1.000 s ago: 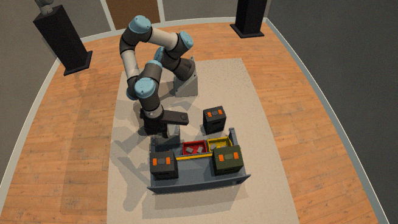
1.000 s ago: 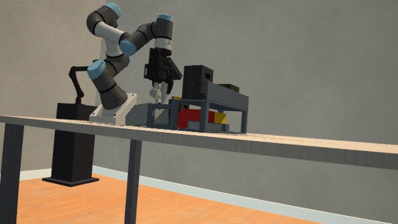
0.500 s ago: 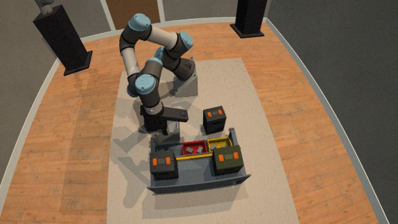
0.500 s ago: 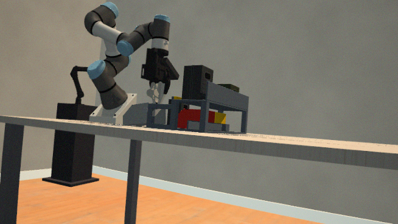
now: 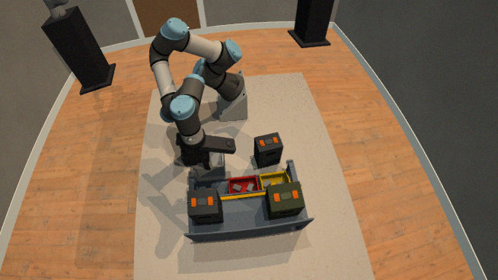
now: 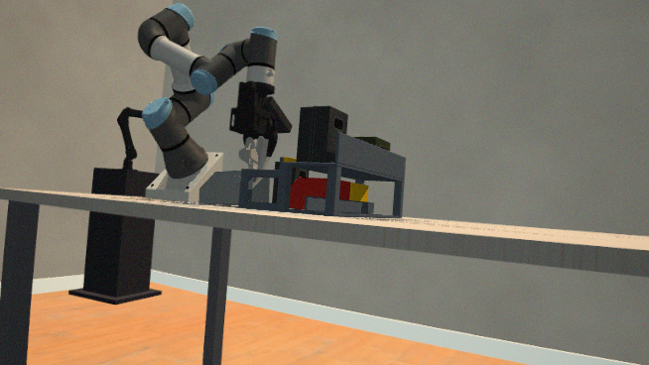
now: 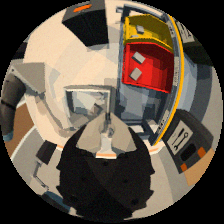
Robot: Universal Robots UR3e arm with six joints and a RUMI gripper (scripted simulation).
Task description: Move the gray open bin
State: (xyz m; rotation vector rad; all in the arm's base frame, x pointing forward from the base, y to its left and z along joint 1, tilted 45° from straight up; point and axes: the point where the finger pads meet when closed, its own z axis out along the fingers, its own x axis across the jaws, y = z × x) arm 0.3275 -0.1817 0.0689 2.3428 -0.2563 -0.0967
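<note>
We pinch the near wall of the gray open bin [image 7: 86,102] in our gripper [image 7: 106,121], keeping it level so its parts stay in; it sits just outside the shelf [image 5: 244,232].

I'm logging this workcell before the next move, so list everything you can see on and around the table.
Table: one, pale top, dark legs.
Shelf: one, blue-gray, on the table.
Gray open bin: one, gray, at the shelf's edge below the gripper.
Red bin: one, red, lower shelf level, two gray parts inside.
Yellow bin: one, yellow, beside the red bin.
Dark toolboxes: two, orange latches; shelf top, table behind shelf.
Olive toolbox: one, olive, shelf top.
Pedestals: two, black, on the floor.
Arm: one, gray, blue caps.
Gripper: one, black, shut on the gray open bin's wall.
</note>
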